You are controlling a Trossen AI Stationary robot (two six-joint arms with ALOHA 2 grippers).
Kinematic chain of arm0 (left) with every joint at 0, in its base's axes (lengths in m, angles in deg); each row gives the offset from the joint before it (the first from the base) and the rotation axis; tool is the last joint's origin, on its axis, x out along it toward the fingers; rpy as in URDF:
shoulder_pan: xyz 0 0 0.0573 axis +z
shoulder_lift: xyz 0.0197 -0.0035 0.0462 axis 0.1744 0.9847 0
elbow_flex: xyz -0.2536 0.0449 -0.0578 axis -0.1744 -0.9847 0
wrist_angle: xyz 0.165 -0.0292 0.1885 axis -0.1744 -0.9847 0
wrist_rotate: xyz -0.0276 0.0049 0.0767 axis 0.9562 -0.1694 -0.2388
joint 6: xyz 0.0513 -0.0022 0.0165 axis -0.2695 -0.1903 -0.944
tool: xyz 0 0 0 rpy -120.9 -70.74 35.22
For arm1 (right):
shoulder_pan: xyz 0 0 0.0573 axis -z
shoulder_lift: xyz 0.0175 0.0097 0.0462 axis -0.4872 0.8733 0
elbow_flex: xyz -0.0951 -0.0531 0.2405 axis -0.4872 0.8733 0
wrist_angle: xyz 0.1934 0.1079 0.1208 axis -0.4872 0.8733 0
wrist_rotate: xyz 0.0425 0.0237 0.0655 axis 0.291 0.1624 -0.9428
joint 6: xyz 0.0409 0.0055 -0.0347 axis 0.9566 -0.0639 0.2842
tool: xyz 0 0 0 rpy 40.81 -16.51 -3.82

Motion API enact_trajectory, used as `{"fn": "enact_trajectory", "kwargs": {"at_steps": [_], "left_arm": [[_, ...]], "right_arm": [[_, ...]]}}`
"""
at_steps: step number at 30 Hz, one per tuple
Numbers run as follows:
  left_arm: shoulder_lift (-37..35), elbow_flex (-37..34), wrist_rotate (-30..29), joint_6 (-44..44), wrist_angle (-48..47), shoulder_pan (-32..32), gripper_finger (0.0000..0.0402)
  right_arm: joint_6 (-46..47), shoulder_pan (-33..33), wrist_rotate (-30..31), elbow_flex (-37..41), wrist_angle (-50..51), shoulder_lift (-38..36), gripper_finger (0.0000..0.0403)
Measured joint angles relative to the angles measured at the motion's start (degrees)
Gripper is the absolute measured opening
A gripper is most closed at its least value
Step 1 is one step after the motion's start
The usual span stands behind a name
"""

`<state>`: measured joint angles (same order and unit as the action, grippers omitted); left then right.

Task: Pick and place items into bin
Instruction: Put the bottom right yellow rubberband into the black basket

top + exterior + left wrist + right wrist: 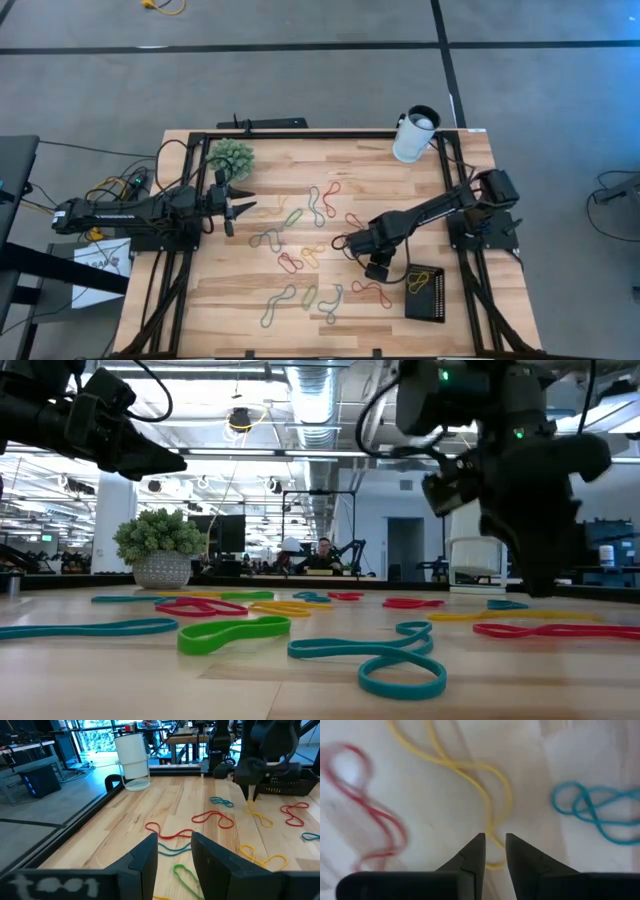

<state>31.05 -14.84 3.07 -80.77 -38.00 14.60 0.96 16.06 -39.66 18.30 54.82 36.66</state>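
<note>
Many rubber-band items in red, yellow, green and teal lie flat across the wooden table. The black bin sits at the near right with a yellow band inside. My right gripper points down at the table's middle right, open by a narrow gap. Its fingertips stand on either side of one end of a yellow band. A teal band and a red band lie beside it. My left gripper hovers open, level, above the table's left side. My right gripper comes from above, its fingers astride the end of the yellow band's loop, which lies flat on the table. Whether the fingers touch the band I cannot tell.
A green spiky ball stands at the far left and a white cup at the far right corner. A black frame runs round the table's edges. More bands lie toward the near edge.
</note>
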Motion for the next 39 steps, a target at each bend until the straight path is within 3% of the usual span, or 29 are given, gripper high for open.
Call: {"fn": "enact_trajectory", "kwargs": {"at_steps": [8,25,32,36,39], "left_arm": [[0.0,0.0,0.1,1.1,-0.3,0.0,0.0109],[0.0,0.0,1.1,1.4,-0.7,0.0,0.0109],[0.0,0.0,1.1,1.4,-0.7,0.0,0.0109],[0.0,0.0,1.1,1.4,-0.7,0.0,0.0109],[0.0,0.0,1.1,1.4,-0.7,0.0,0.0109]], "right_arm": [[2.9,-0.1,0.3,-0.6,-0.3,-1.4,0.0070],[1.0,-1.8,-1.1,-0.8,-1.2,6.2,0.0069],[-1.9,-1.5,-2.1,-1.7,-0.5,4.8,0.0011],[-1.4,-1.7,-2.9,-5.8,3.8,3.9,0.0005],[-0.9,-2.7,-2.3,-10.9,14.6,2.9,0.0003]]}}
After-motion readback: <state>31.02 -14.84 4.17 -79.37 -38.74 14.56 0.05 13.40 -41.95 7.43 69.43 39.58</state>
